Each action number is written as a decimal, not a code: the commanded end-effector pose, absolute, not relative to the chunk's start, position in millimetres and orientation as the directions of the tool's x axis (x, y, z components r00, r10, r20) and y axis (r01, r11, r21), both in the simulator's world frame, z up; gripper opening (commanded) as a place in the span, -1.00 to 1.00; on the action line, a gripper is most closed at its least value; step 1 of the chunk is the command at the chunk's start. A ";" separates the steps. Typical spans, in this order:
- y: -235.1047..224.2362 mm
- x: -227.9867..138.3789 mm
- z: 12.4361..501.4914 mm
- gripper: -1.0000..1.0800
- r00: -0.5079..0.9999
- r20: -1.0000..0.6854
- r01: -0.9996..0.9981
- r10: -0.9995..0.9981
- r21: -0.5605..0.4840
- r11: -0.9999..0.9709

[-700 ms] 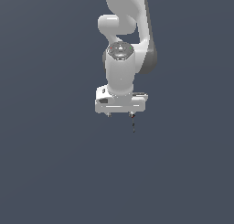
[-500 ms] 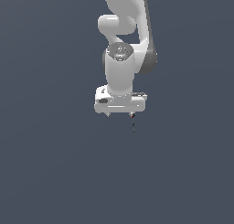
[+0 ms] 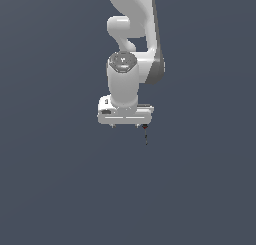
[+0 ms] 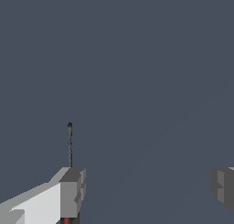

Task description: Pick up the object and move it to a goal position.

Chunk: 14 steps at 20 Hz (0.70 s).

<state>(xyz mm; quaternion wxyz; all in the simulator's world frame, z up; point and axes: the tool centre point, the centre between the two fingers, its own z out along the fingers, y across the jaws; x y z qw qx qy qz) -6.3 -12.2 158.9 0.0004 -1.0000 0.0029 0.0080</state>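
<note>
My white two-fingered gripper (image 3: 126, 124) hangs at the centre of the exterior view, pointing down at the plain dark grey floor (image 3: 55, 189), and its jaws stand wide apart. In the wrist view one grey finger pad (image 4: 72, 191) sits at the lower left of the frame and the other at the far right edge, with open floor between them. The thin, straight dark grey rod with the small red end (image 3: 146, 135) lies just below the gripper's right-hand corner in the exterior view, red tip tucked up by the finger, dark shaft running away down the frame. Here is what matters: the rod is not between my fingers. In the wrist view its shaft (image 4: 70, 145) lines up with the lower-left pad and its red end peeks out beneath that pad, so the rod sits off to one side of my span. I judge I must shift sideways toward that pad to centre the rod before closing.
</note>
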 end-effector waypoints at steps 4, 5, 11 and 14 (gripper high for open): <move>-5.1 -9.6 153.6 0.92 1.000 -0.015 -0.003 -0.003 -0.001 -1.000; -2.4 -11.2 151.1 0.92 1.000 -0.014 -0.002 -0.002 0.000 -1.000; 22.6 -27.3 129.0 0.92 1.000 -0.011 0.005 0.005 0.002 -1.000; 40.4 -40.9 113.4 0.92 1.000 -0.009 0.011 0.011 0.002 -1.000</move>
